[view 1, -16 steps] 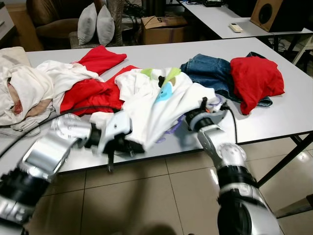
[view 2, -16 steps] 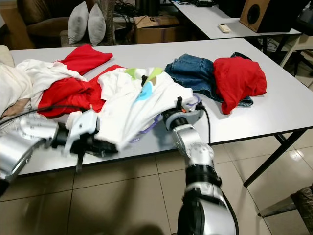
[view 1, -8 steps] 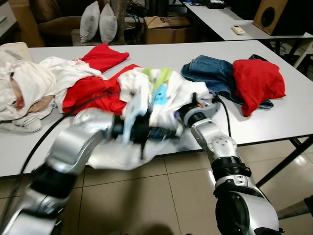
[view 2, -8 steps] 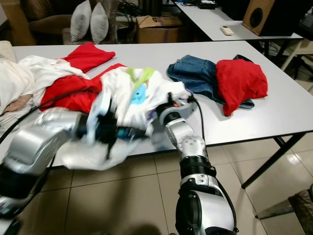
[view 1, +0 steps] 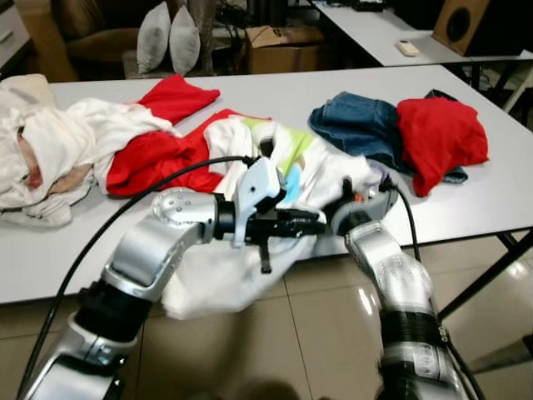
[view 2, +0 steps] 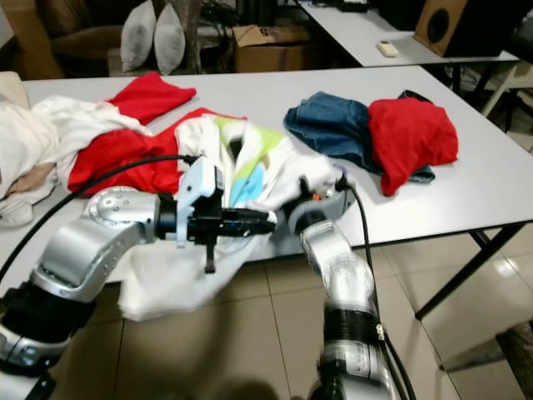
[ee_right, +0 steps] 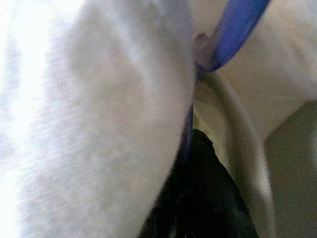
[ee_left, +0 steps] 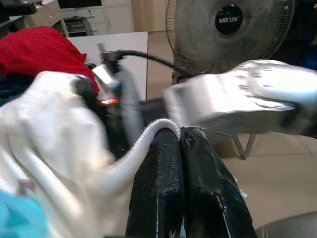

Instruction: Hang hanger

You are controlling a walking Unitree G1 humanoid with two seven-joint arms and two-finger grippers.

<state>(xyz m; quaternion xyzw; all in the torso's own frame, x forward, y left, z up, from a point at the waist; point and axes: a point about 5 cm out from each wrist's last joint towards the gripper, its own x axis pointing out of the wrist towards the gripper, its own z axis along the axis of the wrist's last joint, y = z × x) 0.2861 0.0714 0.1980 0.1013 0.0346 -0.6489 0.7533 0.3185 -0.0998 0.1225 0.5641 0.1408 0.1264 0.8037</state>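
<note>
A white shirt (view 1: 321, 171) with a green and blue print lies bunched at the table's front edge, and part of it hangs down toward the floor (view 1: 212, 279). My left gripper (view 1: 315, 223) is in front of the table, shut on the shirt's hem (ee_left: 148, 141). Close to its right is my right gripper (view 1: 364, 185), mostly buried under the shirt. In the right wrist view a purple-blue hanger (ee_right: 235, 32) runs down between the black fingers (ee_right: 210, 198), wrapped in white cloth.
On the white table (view 1: 500, 196) lie red garments (view 1: 154, 158), a cream pile (view 1: 42, 146), jeans (view 1: 358, 125) and a red top (view 1: 441, 133). A cardboard box (view 1: 279, 50) and cushions (view 1: 171, 37) stand behind. A fan (ee_left: 230, 29) stands on the tiled floor.
My left arm has swung right across the table front, dragging the shirt's hem up to the right gripper. More of the shirt now hangs off the edge.
</note>
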